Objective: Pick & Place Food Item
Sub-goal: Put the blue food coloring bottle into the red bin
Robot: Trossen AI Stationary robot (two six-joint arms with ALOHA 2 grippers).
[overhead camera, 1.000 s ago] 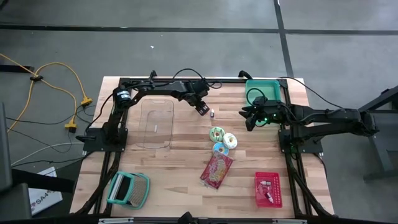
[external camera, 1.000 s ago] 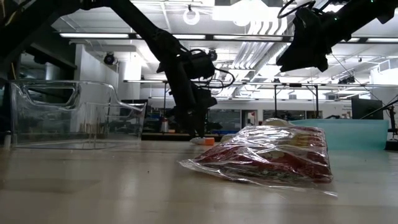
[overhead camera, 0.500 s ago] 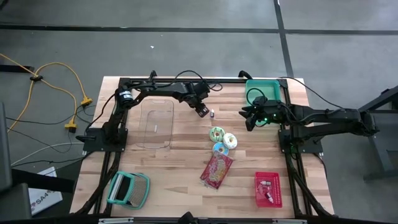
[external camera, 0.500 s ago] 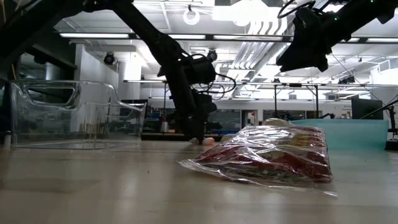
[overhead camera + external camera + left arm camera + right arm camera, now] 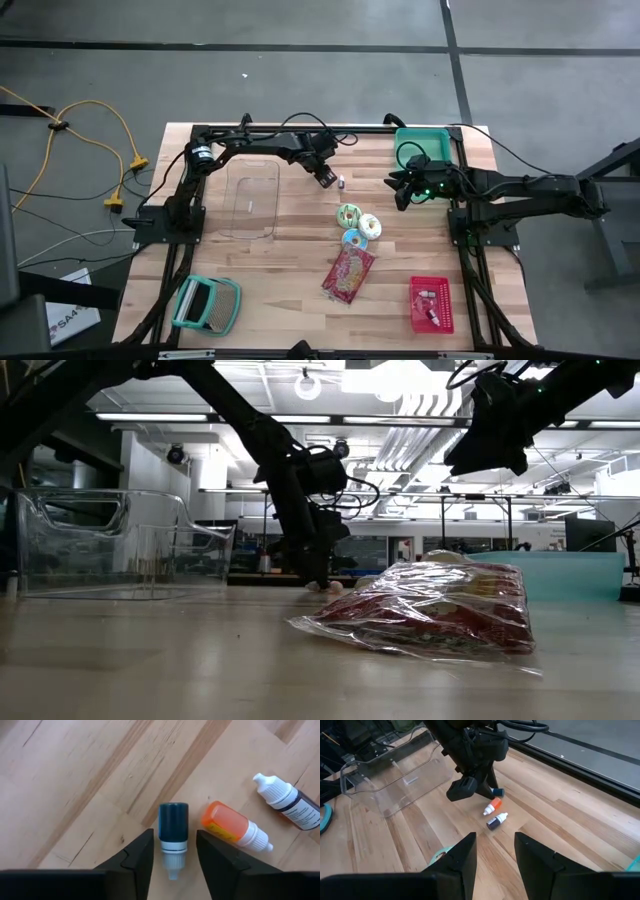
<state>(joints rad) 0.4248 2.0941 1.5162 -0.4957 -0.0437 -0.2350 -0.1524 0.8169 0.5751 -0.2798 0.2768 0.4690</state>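
The left gripper stood low beside the clear bin, its fingers astride a blue-bodied bottle lying on the table, seemingly not yet clamped. The right gripper hovered parted, empty.

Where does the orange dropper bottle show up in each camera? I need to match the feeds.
High view: too small to tell apart, among the specks beside the left gripper.
Low view: a small orange bit on the table at that gripper's tip, orange dropper bottle.
Left wrist view: lying beside the dark-bodied bottle that sits between the fingers.
Right wrist view: middle of the three bottles.
Shared landmark: clear plastic bin.
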